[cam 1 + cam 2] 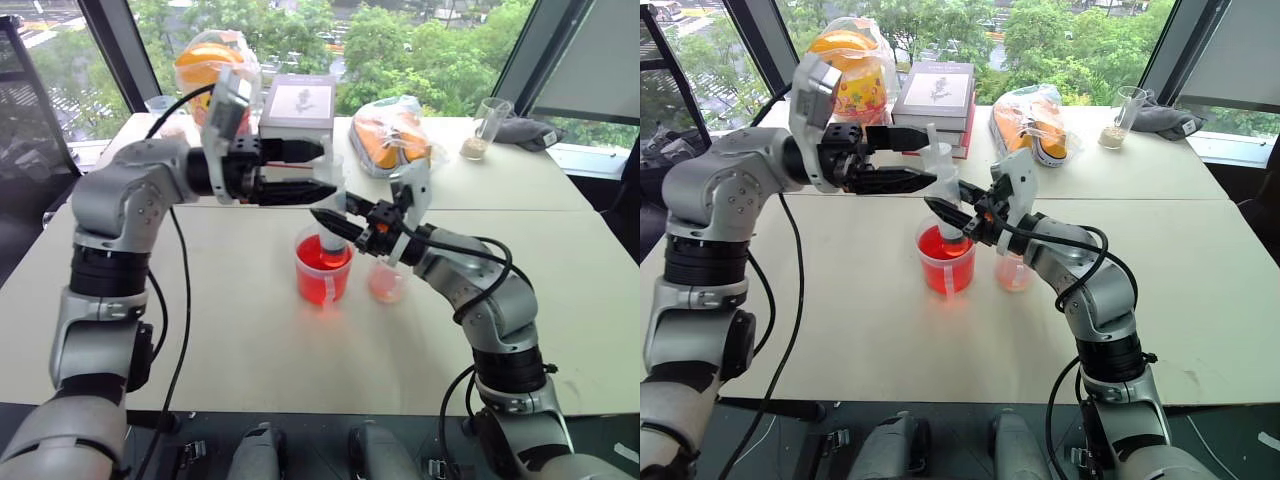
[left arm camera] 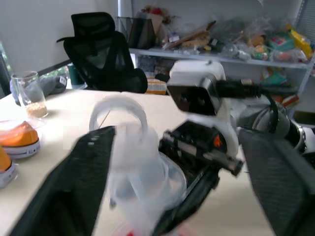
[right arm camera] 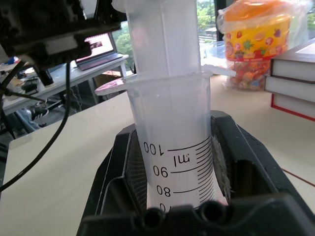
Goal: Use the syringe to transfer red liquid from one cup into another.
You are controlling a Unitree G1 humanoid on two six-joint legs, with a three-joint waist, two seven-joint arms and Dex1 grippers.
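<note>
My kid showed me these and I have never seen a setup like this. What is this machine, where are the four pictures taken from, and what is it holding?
It is a two-armed robot at a pale table. Two pictures come from cameras in its head, looking down over its arms; the other two come from a camera on each wrist. The right gripper is shut on a big clear syringe, standing tip-down in a cup of red liquid. The left gripper is open around the syringe's plunger top. A smaller pale-pink cup stands beside the red one. Behind lie books, bagged snacks and a glass of grains.
</note>
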